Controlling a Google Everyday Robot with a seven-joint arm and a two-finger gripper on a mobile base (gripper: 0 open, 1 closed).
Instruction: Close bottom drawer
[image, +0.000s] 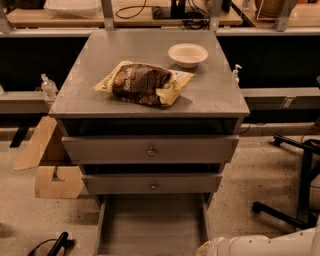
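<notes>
The bottom drawer (150, 225) of the grey cabinet (150, 95) is pulled far out toward the camera; it is a long shallow grey tray, empty inside, and its front lies below the frame edge. My white arm (260, 245) reaches in from the lower right and ends at the drawer's right front corner. The gripper is at the bottom frame edge and shows only partly. The two upper drawers with round metal knobs, the higher one (150, 149) and the lower one (152, 184), stand slightly out.
A brown and yellow snack bag (142, 84) and a cream bowl (188, 54) lie on the cabinet top. A cardboard piece (47, 165) leans at the left. A black chair base (295, 200) stands at the right. A black object (52, 245) lies on the floor lower left.
</notes>
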